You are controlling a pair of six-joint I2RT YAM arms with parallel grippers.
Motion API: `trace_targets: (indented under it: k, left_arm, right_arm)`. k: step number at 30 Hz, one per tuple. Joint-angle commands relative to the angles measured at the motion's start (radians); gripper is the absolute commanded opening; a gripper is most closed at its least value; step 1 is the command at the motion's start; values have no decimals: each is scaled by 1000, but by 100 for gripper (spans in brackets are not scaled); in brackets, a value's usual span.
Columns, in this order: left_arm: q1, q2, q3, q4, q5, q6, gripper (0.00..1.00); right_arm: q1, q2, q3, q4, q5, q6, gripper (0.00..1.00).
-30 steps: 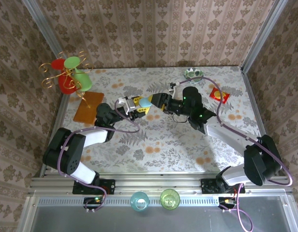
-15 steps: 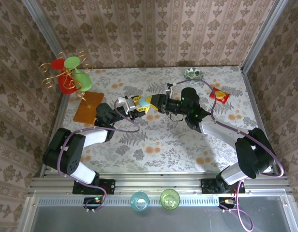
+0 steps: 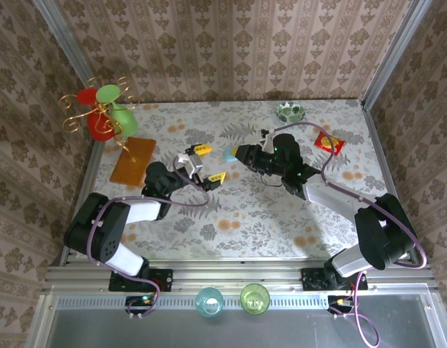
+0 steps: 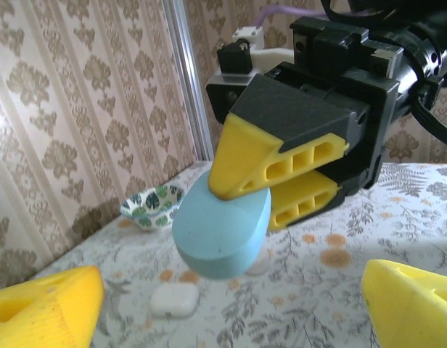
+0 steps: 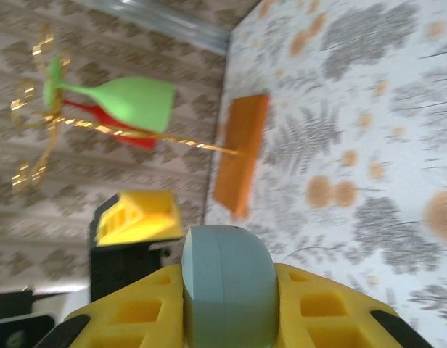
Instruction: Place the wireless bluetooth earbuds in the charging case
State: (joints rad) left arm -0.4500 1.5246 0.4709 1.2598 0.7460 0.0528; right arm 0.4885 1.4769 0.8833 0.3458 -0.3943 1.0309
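The left jaws now gape wide and empty, having released the case [image 4: 222, 235], which the right jaws at their 2 o'clock alone pinch: handover seemingly complete.

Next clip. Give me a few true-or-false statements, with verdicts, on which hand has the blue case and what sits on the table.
1. The right hand grips the blue case. True.
2. The left hand is shut on the blue case. False: it is wide open and holds nothing.
3. The blue case rests on the table. False: it is held up above the table.
4. A leaf-patterned bowl sits near the back wall. True.
5. A small white pebble-shaped thing lies on the table. True.
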Motion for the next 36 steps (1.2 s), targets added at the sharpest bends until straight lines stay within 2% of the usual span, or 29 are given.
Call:
trace_targets:
  k: [1,6,12,14,23,25,29,33,36]
  left_arm:
    - [0,-19,-37,-20,-43,9,92]
    - [0,-60,-77,-128,-75,35,93]
    - [0,-130,-73,-371,-96,124,99]
    - [-35,-148,-74,-420,-132,149,100]
    - [-41,-166,-63,-493,-184,149,100]
    - [-40,-167,-54,-499,-225,112,100]
    - [-24,-185,-39,-509,-298,37,100]
    - [-13,-220,-8,-608,-345,17,100]
    - [31,-266,-5,-649,-383,8,100]
  right_arm:
    - [-10,16,-6,-86,122,-83,27]
    - [-16,92,12,-115,153,-111,27]
    - [-16,212,30,-79,125,-133,28]
    - [-16,248,34,-77,126,-145,28]
    - [-19,336,42,-106,147,-188,31]
    - [-21,328,42,-127,161,-207,34]
    - [-24,284,52,-208,239,-263,49]
    - [-38,233,60,-283,310,-316,60]
    - [-55,176,62,-332,366,-366,67]
